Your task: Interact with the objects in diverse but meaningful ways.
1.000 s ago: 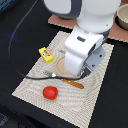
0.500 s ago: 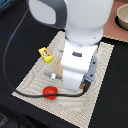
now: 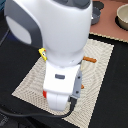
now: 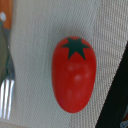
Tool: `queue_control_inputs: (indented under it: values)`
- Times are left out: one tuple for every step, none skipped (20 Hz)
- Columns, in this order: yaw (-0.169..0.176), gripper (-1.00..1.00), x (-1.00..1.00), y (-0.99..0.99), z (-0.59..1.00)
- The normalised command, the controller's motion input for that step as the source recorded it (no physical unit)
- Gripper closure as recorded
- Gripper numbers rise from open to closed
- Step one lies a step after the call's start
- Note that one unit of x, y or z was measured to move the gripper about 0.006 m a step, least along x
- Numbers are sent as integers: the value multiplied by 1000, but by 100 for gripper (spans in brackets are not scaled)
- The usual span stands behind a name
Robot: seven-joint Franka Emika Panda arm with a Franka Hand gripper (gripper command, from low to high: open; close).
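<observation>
Tomato: the red tomato (image 4: 74,74) lies on the woven mat (image 4: 45,30), directly beneath the wrist camera; in the exterior view the arm (image 3: 55,40) hides nearly all of it.
Handling: probably light, rigid, glossy plastic, so likely slippery and prone to rolling.
Hold: across its narrower middle, below the green star.
Jaws: out of sight; I cannot tell their state.
Nearby: fork tines (image 4: 7,97) sit near it, apart.
</observation>
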Motion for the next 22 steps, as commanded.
queue_control_inputs:
  values:
    - [0, -100, -414, 3, -297]
    - [0, -100, -440, 23, -283]
    - [0, -100, -477, 54, -266]
    - [0, -100, -483, 63, -254]
    - [0, -100, -494, 40, -277]
    - [0, -100, -509, 46, -291]
    - [0, -100, -466, 11, -283]
    - [0, -100, -426, 26, -271]
    - [0, -100, -406, 0, -280]
    - [0, -100, -460, 0, -309]
    - [0, -100, -491, 0, -346]
    - [0, -100, -520, 0, -331]
    - [0, -100, -540, 0, -337]
    - [0, -100, -551, 0, -351]
    - [0, -100, -534, 0, -334]
    - [0, -100, -517, 0, -317]
    - [0, 100, -497, 0, -311]
    - [0, 100, -471, 0, -274]
    - [0, 100, -463, 0, -274]
    - [0, 100, -440, 0, -266]
    - [0, 100, -437, 0, -254]
    - [0, 100, -449, 0, -249]
